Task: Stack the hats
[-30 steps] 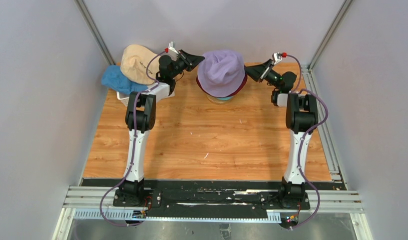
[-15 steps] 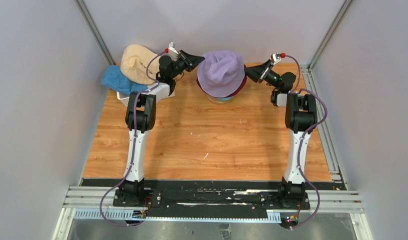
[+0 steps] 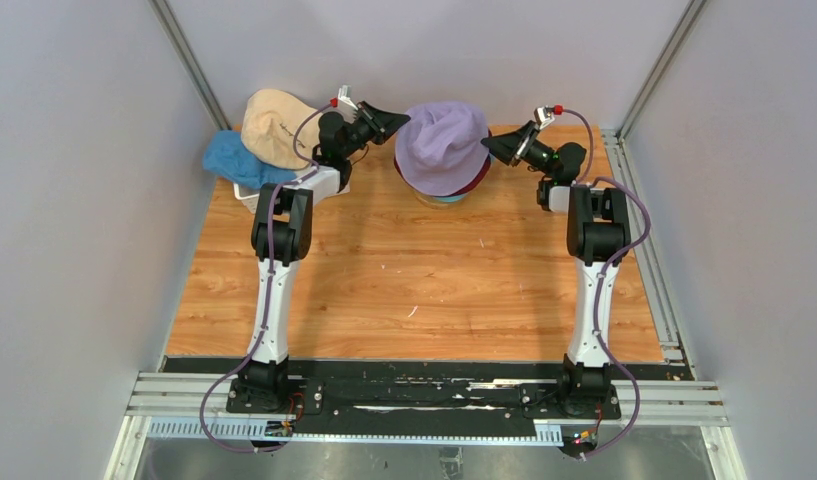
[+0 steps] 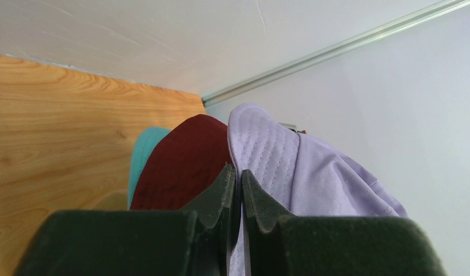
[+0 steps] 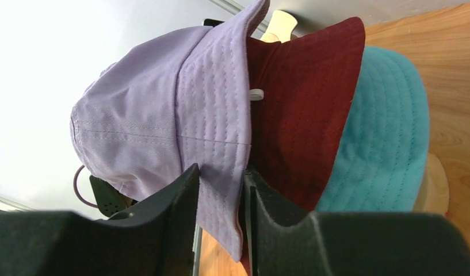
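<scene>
The lavender hat [image 3: 442, 145] sits on top of the dark red hat [image 3: 477, 184] and the teal hat [image 3: 444, 199] at the back middle of the table. My left gripper [image 3: 402, 120] is shut on the lavender brim [image 4: 261, 144] at its left side. My right gripper [image 3: 490, 146] is closing, its jaws on either side of the lavender brim [image 5: 221, 132] at the right side. The dark red [image 5: 301, 103] and teal [image 5: 382, 126] hats lie under it. The beige hat [image 3: 274, 125] and blue hat [image 3: 234, 158] lie at the back left.
The beige and blue hats rest on a white basket [image 3: 246, 196] beside the left arm. The wooden stand [image 5: 435, 184] holds the stack. Grey walls close in the back and both sides, with metal rails along the right edge [image 3: 652, 250].
My right gripper has partly closed on the lavender brim and shifted slightly left. The left gripper and the hats have barely moved.
</scene>
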Motion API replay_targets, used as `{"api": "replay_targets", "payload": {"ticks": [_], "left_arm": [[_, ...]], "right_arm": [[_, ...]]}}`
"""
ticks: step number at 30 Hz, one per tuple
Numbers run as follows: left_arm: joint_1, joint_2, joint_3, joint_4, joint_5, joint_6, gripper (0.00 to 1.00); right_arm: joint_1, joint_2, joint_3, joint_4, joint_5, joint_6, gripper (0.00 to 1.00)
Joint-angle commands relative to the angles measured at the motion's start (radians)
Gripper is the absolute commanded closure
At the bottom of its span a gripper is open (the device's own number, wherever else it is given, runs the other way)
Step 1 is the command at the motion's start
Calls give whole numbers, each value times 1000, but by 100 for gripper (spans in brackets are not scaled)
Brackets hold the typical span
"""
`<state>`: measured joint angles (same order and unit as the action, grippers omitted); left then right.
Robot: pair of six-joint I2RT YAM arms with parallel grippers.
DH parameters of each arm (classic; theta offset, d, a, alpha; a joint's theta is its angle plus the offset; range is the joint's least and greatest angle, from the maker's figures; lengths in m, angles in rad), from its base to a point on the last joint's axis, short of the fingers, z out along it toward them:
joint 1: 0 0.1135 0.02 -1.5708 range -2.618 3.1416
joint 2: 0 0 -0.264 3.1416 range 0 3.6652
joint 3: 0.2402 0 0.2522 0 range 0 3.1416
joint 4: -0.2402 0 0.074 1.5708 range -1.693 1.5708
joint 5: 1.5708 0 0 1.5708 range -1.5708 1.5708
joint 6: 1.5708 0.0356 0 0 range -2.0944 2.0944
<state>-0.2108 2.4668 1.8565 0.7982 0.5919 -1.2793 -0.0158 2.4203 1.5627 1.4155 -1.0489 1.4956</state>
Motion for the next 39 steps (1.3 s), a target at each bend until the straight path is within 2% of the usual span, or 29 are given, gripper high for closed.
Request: {"api": "replay_targets", "payload": {"ticks": [1,5,7,18,30,35,39], "left_arm": [[-4,11,-4,3,17,11,88],[-4,8,-12,-10,15,25,88],[-4,3,-20,-17,12,34,88],[-4,-5,-48,-33,-4,51,88],[-4,6,-49,-58,-37,54,89],[-4,3,-55,-107,-68,83,98],[-4,0,-74,-125,-87,98,100]], "right_arm": [[17,25,29,17,-23,-11,74],[16,28,34,8,-16,-18,94],[15,27,34,0,-11,-27,99],[-16,37,46,-89,51,-100,99],[-48,92,135,-221,87,-165,99],[-49,108,167,-232,87,-162,99],[-48,113,176,-237,87,-163,99]]}}
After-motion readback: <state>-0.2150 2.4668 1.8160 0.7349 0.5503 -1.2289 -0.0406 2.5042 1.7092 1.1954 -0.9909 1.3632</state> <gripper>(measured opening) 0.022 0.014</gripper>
